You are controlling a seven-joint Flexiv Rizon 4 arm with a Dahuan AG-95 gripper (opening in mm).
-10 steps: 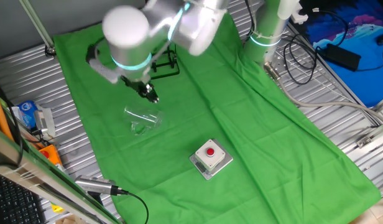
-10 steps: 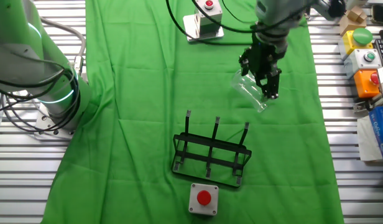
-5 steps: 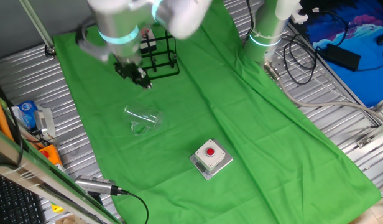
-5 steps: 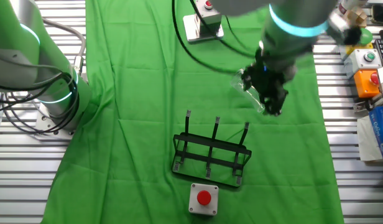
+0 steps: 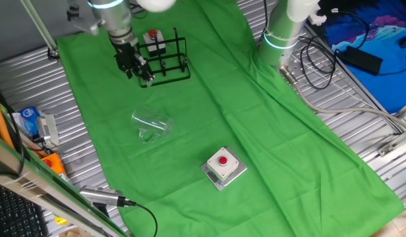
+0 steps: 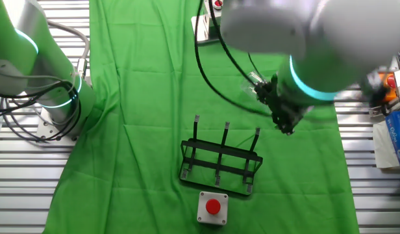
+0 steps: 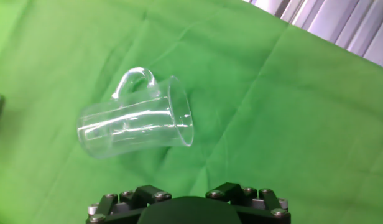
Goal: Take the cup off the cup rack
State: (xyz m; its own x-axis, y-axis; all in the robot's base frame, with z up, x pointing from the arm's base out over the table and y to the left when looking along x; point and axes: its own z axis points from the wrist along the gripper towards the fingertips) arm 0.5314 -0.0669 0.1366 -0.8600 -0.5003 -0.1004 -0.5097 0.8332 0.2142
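Note:
The clear glass cup (image 5: 151,126) lies on its side on the green cloth, off the rack. In the hand view the cup (image 7: 135,124) shows its handle up and its wide rim to the right. In the other fixed view the cup (image 6: 251,80) is mostly hidden behind my arm. The black wire cup rack (image 5: 167,59) stands empty at the back, and its pegs are bare in the other fixed view (image 6: 219,162). My gripper (image 5: 144,79) hangs above the cloth beside the rack, apart from the cup, open and empty. It also shows in the other fixed view (image 6: 287,127).
A grey box with a red button (image 5: 223,165) sits on the cloth in front of the cup. A second button box (image 6: 213,207) stands next to the rack. Metal slats border the cloth. Cables and boxes (image 6: 382,58) lie on the right.
My gripper has moved away from the cup toward the rack. The cup stays lying where it was.

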